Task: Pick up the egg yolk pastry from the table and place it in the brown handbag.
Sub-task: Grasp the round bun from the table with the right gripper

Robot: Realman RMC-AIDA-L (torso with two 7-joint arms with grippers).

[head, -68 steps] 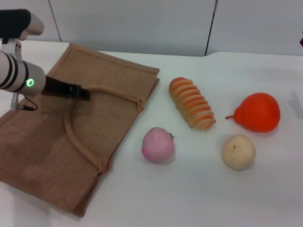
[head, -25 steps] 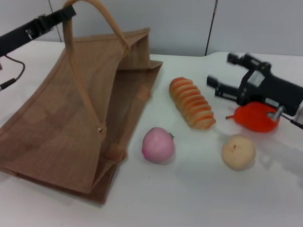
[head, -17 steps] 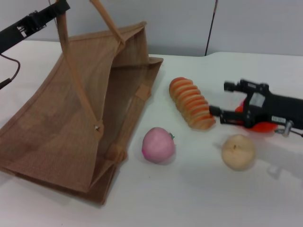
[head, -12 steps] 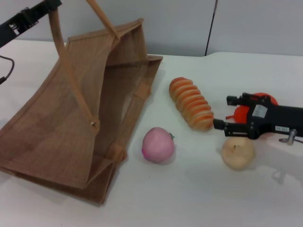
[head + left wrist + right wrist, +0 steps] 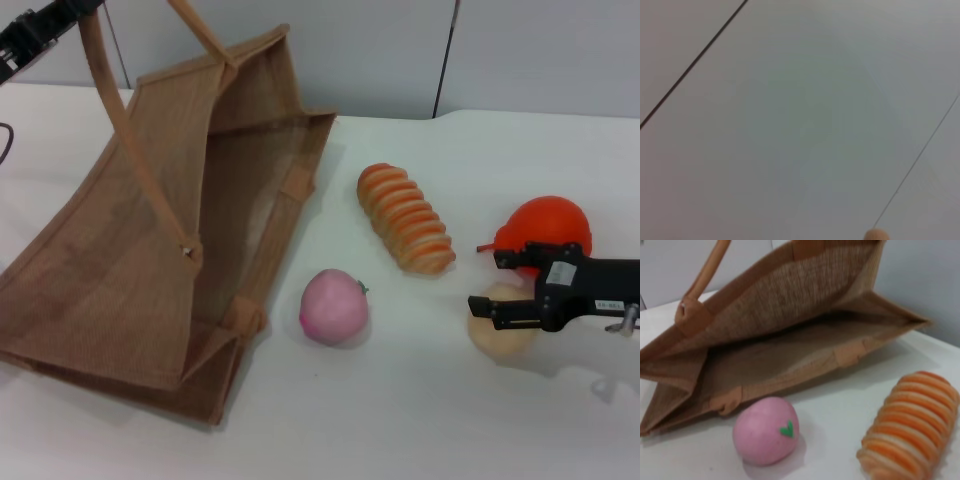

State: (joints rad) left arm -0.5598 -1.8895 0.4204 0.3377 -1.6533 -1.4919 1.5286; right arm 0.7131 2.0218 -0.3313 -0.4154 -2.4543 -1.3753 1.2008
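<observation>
The right end effector (image 5: 495, 282), fingers spread wide and empty, straddles the small cream-beige egg yolk pastry (image 5: 500, 332) lying directly beneath on the white surface (image 5: 400, 420). The left end effector (image 5: 40, 28) grips one handle of the tan burlap handbag (image 5: 150, 260), its mouth gaping well beyond the pastry.

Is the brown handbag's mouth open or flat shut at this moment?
Open. The left gripper holds one handle up, so the brown handbag gapes sideways; the right wrist view shows its bare interior.
</observation>
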